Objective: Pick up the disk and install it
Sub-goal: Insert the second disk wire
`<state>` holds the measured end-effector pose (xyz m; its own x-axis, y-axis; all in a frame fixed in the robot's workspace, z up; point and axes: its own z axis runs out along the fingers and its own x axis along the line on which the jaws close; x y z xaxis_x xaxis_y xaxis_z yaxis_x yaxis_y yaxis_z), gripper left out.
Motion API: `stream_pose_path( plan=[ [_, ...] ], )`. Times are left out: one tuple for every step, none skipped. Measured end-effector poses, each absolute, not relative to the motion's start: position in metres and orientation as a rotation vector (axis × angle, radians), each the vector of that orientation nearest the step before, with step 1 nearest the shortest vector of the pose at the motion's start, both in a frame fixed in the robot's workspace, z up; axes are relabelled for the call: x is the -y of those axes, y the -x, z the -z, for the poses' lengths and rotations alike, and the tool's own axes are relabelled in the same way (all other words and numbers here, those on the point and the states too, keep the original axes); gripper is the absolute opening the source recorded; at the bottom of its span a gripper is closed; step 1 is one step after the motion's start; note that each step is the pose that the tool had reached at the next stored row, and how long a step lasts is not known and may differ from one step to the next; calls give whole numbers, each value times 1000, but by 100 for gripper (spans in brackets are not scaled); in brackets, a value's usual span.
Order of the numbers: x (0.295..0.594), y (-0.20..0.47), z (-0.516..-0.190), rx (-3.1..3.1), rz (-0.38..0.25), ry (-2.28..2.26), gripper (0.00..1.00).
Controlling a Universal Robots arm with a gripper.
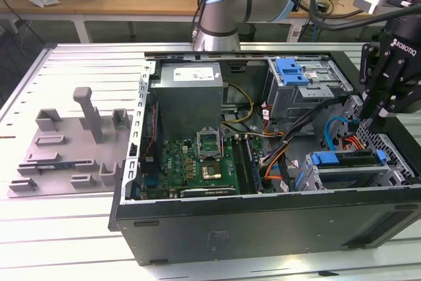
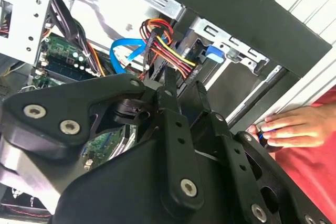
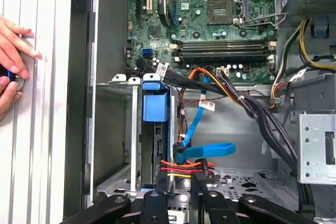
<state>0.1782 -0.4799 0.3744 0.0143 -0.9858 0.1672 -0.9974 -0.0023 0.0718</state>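
The disk (image 1: 345,160) stands on edge in the lower drive cage at the exterior view's right end of the open computer case, its blue carrier frame facing up. In the first wrist view its blue tab (image 3: 156,100) sits at the cage mouth. My black gripper (image 1: 376,122) hangs just above and behind that cage, clear of the disk. Its fingers (image 3: 155,200) are slightly apart with nothing between them, only red and yellow cables behind. In the second wrist view the gripper (image 2: 184,90) points at the same cable bundle.
A grey plastic tray (image 1: 72,156) with upright posts lies at the exterior view's left of the case (image 1: 263,218). A second cage with a blue latch (image 1: 293,70) sits at the back. Blue and orange cables (image 3: 207,150) crowd the cage. A person's hand (image 3: 13,56) rests beside the case.
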Motion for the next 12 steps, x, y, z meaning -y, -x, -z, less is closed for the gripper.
stream_pose_path(
  plan=[
    [479,-177,-374,2091,-103,-2109,32],
    [478,-176,-374,2091,-104,-2108,32],
    [477,-175,-374,2090,-105,-2107,32],
    [477,-174,-373,2090,-106,-2107,32],
    [476,-173,-373,2089,-107,-2106,32],
    [476,-172,-372,2089,-108,-2105,32],
    [476,-172,-372,2087,-112,-2104,32],
    [476,-172,-372,2085,-116,-2101,32],
    [476,-171,-371,2083,-120,-2099,32],
    [476,-171,-371,2081,-123,-2097,32],
    [476,-170,-370,2081,-125,-2096,32],
    [476,-167,-368,2075,-137,-2089,32]
  ],
)
